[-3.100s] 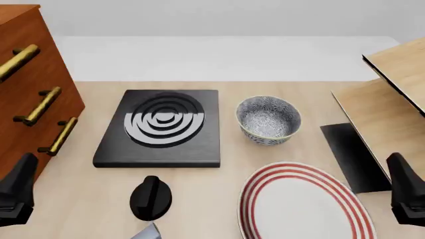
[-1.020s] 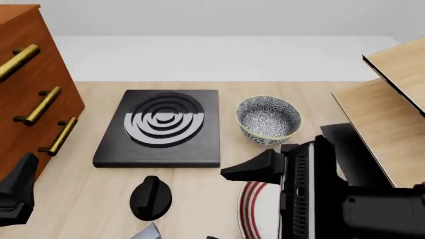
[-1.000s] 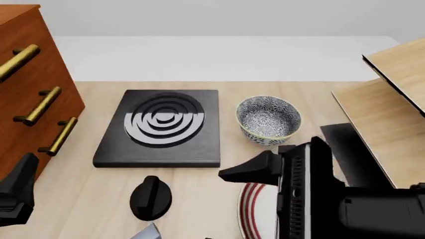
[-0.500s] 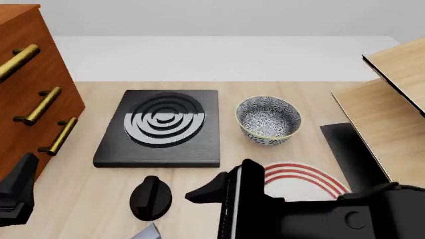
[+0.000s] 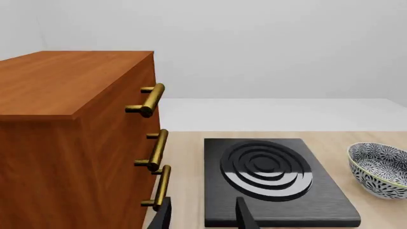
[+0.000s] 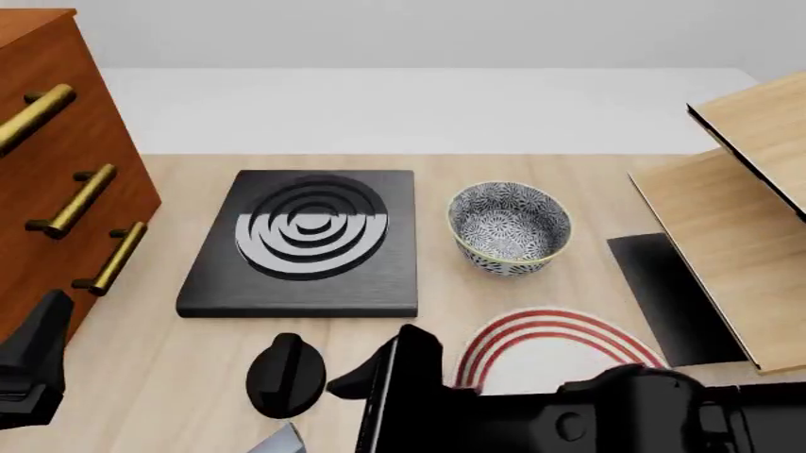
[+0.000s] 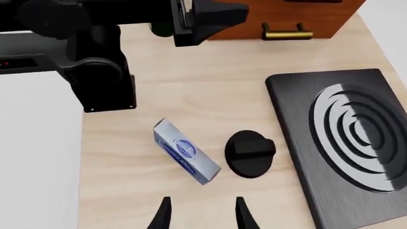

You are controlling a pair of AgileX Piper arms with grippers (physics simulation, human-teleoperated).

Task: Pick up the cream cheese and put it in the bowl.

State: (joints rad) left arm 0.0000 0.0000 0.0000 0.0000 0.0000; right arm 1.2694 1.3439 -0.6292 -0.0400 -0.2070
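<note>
Probably light and stiff, the cream cheese (image 7: 186, 150) beside the black knob (image 7: 250, 153): best pinched across narrow sides, right tool (image 7: 200, 213) spread apart, empty.

The right arm (image 6: 592, 420) lies across the bottom of the front view, reaching from lower right toward bottom centre. The right gripper (image 7: 200, 214) has its two fingertips parted at the bottom centre of its wrist view. The left gripper (image 5: 202, 217) likewise shows parted fingertips, and sits at the front view's lower left edge.
</note>
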